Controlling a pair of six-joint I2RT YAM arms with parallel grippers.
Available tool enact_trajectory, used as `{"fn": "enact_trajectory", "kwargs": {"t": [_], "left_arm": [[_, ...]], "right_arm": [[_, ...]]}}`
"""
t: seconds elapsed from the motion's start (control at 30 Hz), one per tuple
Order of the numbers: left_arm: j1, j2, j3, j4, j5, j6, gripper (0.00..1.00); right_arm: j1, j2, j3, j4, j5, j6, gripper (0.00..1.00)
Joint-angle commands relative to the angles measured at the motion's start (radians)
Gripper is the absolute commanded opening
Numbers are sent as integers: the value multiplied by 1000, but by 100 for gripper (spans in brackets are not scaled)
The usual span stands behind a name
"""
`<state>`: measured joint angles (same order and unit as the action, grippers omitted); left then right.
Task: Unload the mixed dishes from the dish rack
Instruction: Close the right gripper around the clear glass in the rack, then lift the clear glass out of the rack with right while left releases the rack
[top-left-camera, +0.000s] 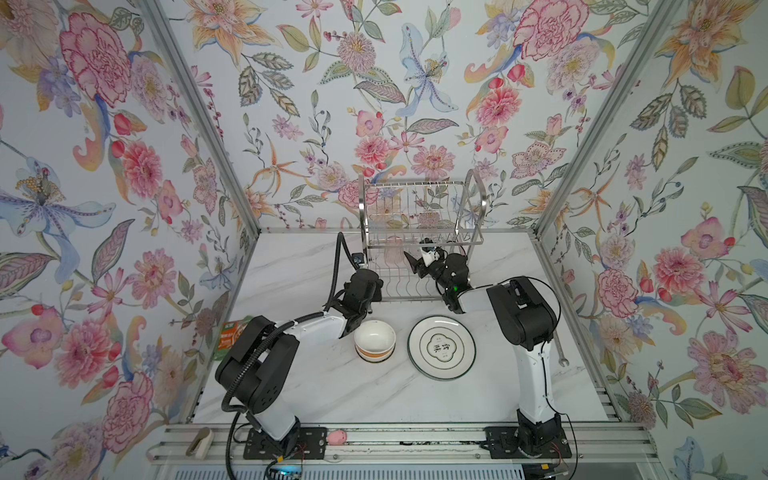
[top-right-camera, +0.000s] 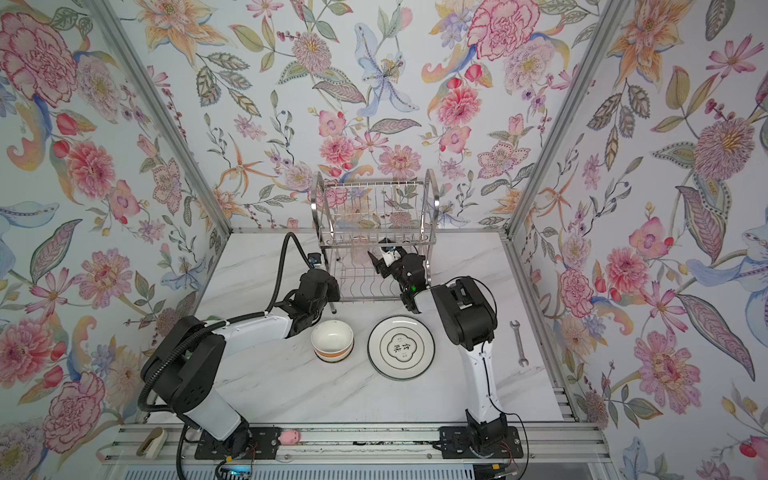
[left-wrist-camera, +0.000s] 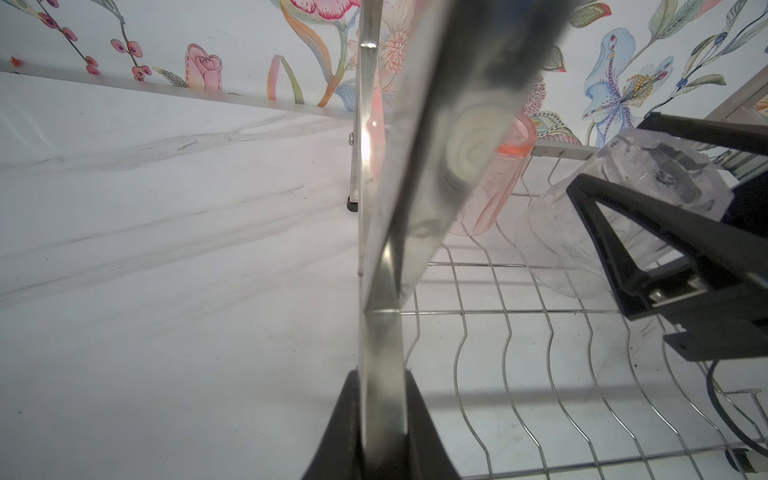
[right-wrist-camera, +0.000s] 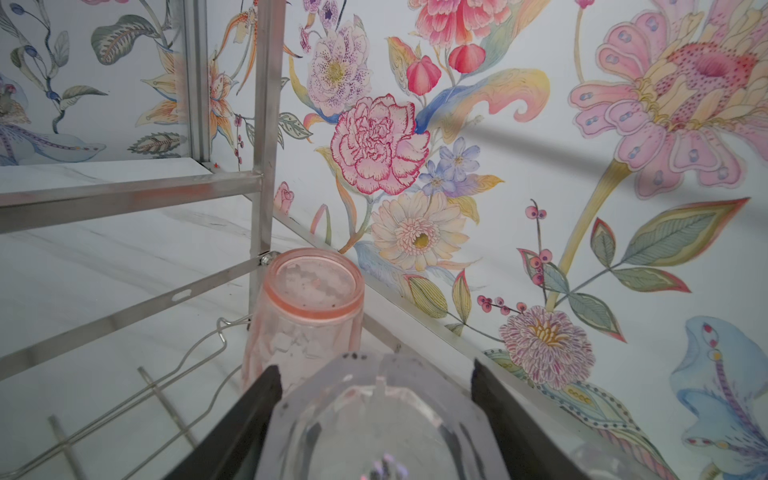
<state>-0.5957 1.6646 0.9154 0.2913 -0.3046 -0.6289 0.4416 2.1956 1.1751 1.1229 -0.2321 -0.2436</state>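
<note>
Clear tumbler (right-wrist-camera: 374, 428) sits gripped in the right gripper (right-wrist-camera: 374, 366) inside the rack (left-wrist-camera: 365, 208), pink tumbler (right-wrist-camera: 307, 307) just ahead. Draw it back level, squeezing gently; left gripper (left-wrist-camera: 382, 376), clamped on the rack post, steadies.

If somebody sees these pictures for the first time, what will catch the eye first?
The bright floral wallpaper fills all three walls. At the back stands the chrome dish rack, where the left tool clamps its frame and the right tool grips a clear tumbler. In front lie a bowl and a dark-rimmed plate.
</note>
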Motion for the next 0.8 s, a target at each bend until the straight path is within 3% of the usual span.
{"fn": "enact_trajectory", "kwargs": {"t": [0.0, 0.63, 0.77], "left_arm": [[19, 31, 28, -16, -25, -44, 1], [64, 31, 58, -68, -30, 78, 5], [68, 32, 70, -62, -3, 88, 16]], "right_arm": [[19, -58, -44, 64, -34, 33, 0], [45, -251, -226, 153, -44, 125, 0], [48, -312, -280, 151, -53, 154, 0]]}}
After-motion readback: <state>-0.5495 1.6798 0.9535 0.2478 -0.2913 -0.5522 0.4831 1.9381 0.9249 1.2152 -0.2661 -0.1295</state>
